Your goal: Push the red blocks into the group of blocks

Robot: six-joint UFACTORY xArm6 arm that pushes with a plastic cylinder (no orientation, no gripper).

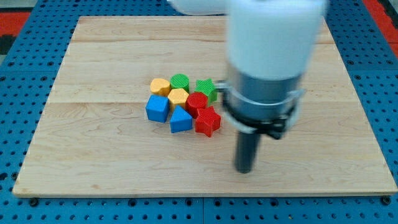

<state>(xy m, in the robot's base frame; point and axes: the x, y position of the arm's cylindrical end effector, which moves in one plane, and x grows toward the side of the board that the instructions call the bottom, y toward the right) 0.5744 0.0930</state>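
A red star block (208,122) and a red round block (197,102) sit at the right side of a tight cluster near the board's middle. The cluster also holds a yellow heart block (160,86), a green round block (180,81), a green star block (206,89), a yellow block (178,98), a blue block (157,108) and a blue block (180,119). My tip (244,169) moves over the board to the right of and below the red star, apart from it.
The wooden board (93,149) lies on a blue pegboard surface (18,62). The arm's large white and grey body (270,56) hides the board's upper right part.
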